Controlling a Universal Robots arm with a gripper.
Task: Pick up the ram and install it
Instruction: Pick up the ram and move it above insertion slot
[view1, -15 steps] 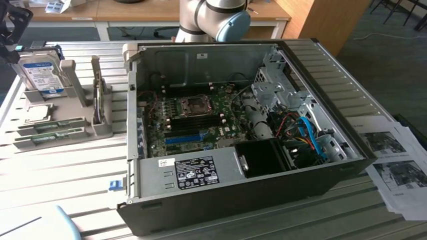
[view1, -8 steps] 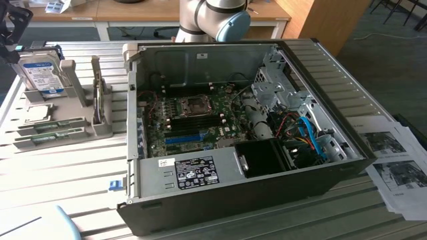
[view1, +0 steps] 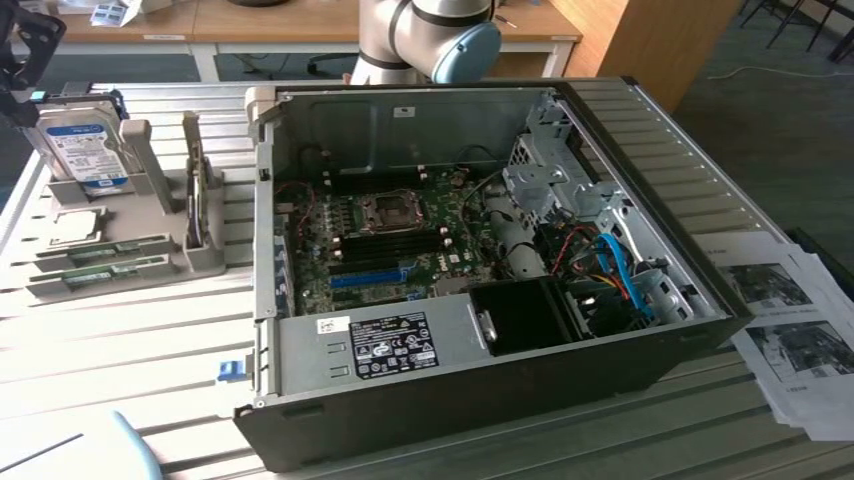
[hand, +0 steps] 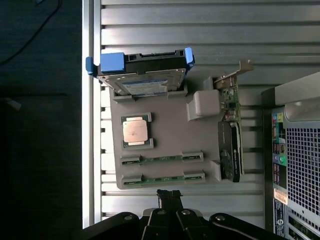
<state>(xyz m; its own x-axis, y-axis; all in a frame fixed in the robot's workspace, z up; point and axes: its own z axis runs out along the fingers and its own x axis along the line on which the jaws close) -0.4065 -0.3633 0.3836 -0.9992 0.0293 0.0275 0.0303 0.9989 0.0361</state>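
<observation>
- An open computer case (view1: 441, 405) lies on its side on the slatted metal table (view1: 120, 345), reaching almost to the table's near edge.
- Printed papers (view1: 790, 330) lie by the case, at the table's edge on the exterior view's right.
- Inside the case, a motherboard (view1: 387, 240) lies flat with a blue slot strip (view1: 367, 277) and dark memory slots.
- A grey holder tray (hand: 170, 131) sits by the table's edge on the exterior view's left, apart from the case.
- The ram (hand: 161, 159) stands on its long edge in a slot of this tray. A second ram stick (hand: 162, 178) stands parallel, just beside it.
- The gripper (hand: 169, 195) hangs over bare slats just beside the second stick, its fingers pressed together and holding nothing.
- A processor chip (hand: 135, 131) rests further back in the tray.
- An expansion card (hand: 230, 145) stands on edge along the tray's case-facing side.
- A hard drive (view1: 83, 150) with blue rails stands at the tray's far end.
- The arm's base (view1: 427, 40) rises behind the case.
</observation>
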